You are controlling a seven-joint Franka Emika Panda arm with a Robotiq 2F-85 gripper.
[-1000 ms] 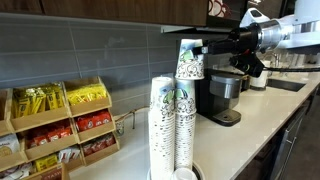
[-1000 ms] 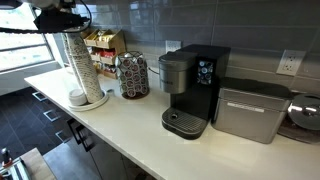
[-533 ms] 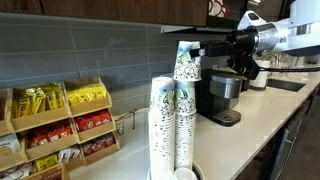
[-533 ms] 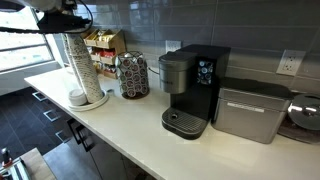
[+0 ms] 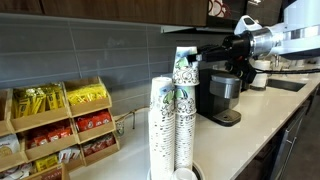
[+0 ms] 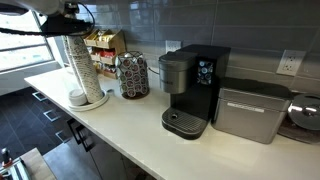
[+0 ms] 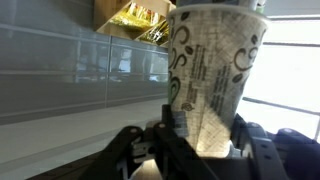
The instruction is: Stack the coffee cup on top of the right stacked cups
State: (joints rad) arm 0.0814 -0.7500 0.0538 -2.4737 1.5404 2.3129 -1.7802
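Observation:
The coffee cup (image 5: 184, 67), white with green print, is held by my gripper (image 5: 199, 52) just above the top of the right stacked cups (image 5: 185, 125). The twin column (image 5: 160, 120) stands beside it. I cannot tell whether the cup's rim touches the column's top. In the wrist view the coffee cup (image 7: 215, 60) fills the middle, held upside down, with the dark fingers of the gripper (image 7: 205, 145) pressed on both its sides. In an exterior view the gripper (image 6: 68, 17) hovers over the cup columns (image 6: 78, 65) at the counter's far end.
A black coffee machine (image 5: 222, 95) (image 6: 190, 90) stands on the white counter (image 6: 120, 125). A wooden snack rack (image 5: 60, 125), a pod carousel (image 6: 132, 75) and a silver appliance (image 6: 250, 112) stand along the tiled wall. The counter edge drops off in front.
The gripper with the coffee cup has moved a little sideways and down, closer over the top of the right column. The columns have not moved.

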